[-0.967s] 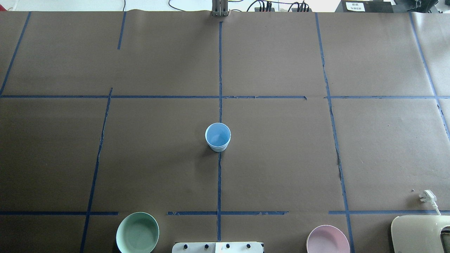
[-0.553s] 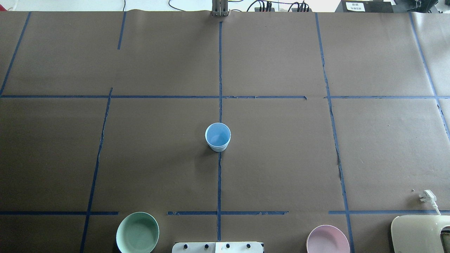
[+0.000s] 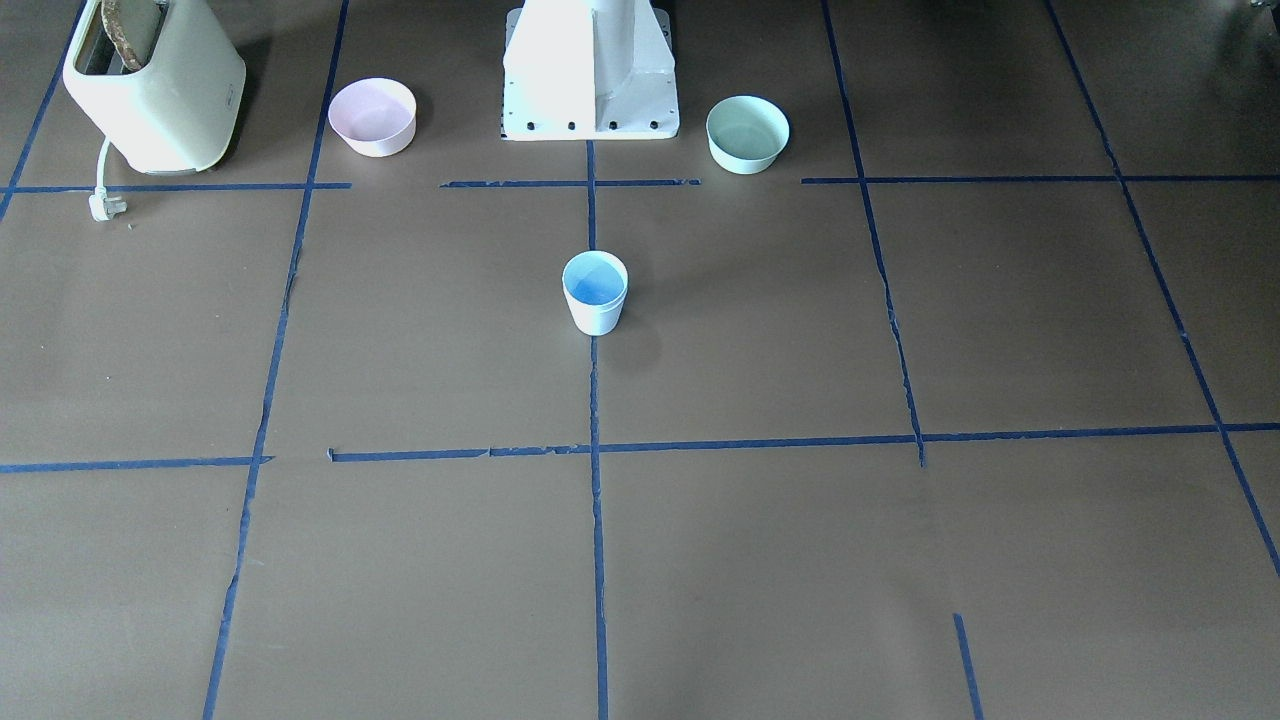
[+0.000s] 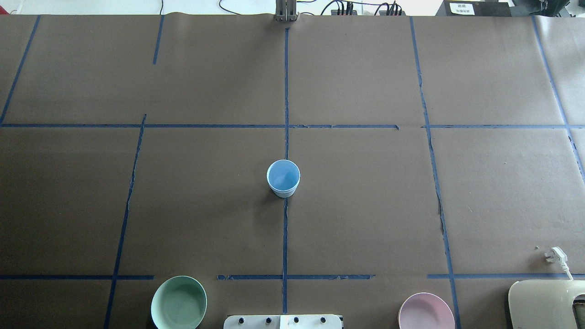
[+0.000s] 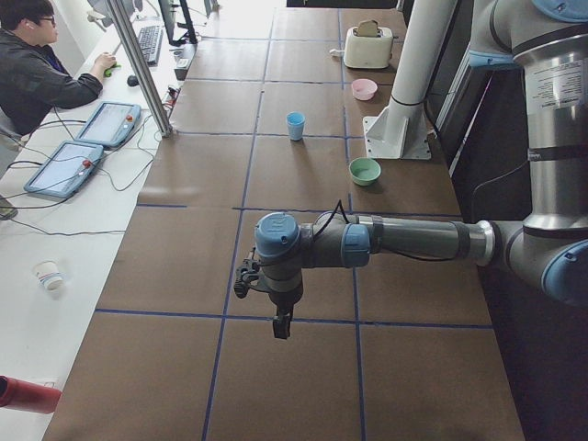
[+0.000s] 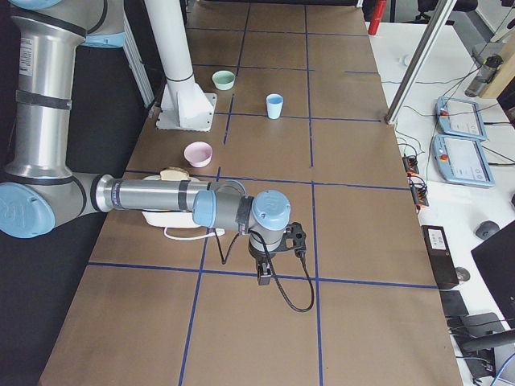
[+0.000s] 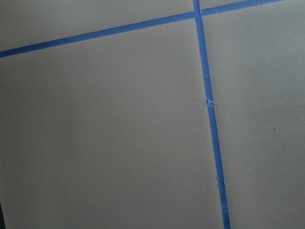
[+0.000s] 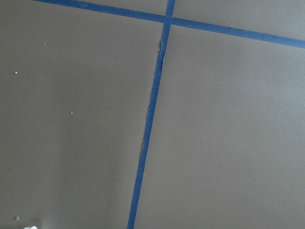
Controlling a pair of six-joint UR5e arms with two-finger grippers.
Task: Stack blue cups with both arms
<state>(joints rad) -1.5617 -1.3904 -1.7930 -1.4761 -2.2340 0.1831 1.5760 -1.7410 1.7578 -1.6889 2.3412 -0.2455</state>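
– One second on, has anything shifted in the overhead view?

– No. Along the near edge the mint-green bowl (image 4: 178,302) and the pink bowl (image 4: 426,311) sit where they did, either side of the white robot base (image 4: 282,321). Farther out, the blue cup (image 4: 283,178) stands on the same spot, upright on the centre tape line (image 4: 286,91).

– What can't you make out?

– The left arm (image 5: 413,241) and right arm (image 6: 153,195) fall outside that view and the front-facing one. The left gripper (image 5: 278,329) shows only from the table's left end, hanging fingers-down over the paper, well apart from the cup. The right gripper (image 6: 262,277) shows only from the right end, likewise pointing down. Whether either is spread or closed, I cannot tell. Each wrist camera gives only brown paper (image 7: 119,143) and blue tape (image 8: 151,105). The toaster (image 4: 544,301) is cut off at the overhead frame's corner.

– And the count?

– Two bowls, one toaster, one loose plug (image 4: 555,255), two arms. For blue cups, one outline only, mid-table. Whether a second is nested inside it, I cannot tell.
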